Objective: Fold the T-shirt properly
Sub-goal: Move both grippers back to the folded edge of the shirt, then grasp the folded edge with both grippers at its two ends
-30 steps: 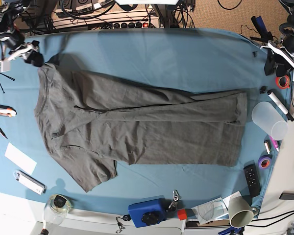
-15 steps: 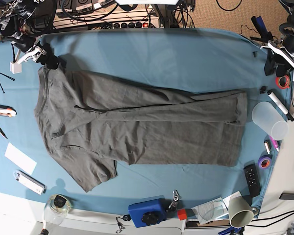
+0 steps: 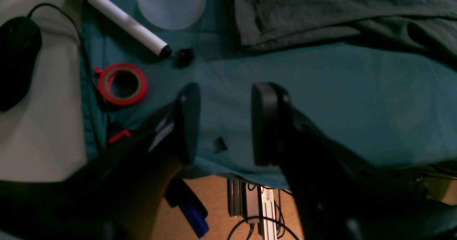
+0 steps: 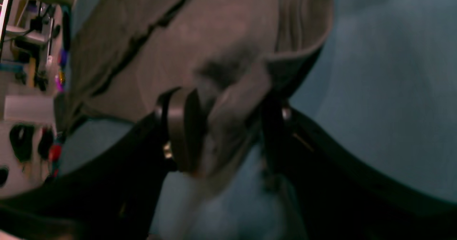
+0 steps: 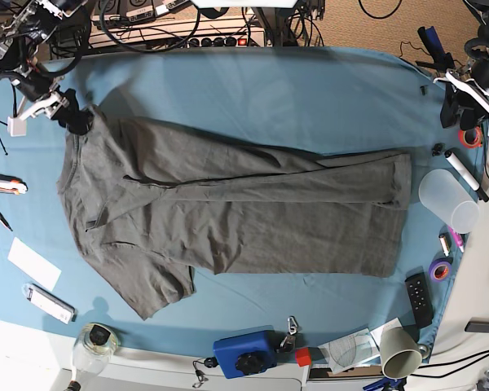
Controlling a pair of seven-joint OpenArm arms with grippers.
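The T-shirt lay spread across the blue worktop, one side already folded in. My right fingers straddled its shoulder corner, spread wide, not yet clamped. My left fingers hung released beside the hem. Next, I judged, came closing and lifting.

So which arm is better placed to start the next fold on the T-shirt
The right. Its gripper already straddles the T-shirt's corner fabric, jaws open around it. The left gripper hangs open over bare blue cloth near the red tape, clear of the shirt.
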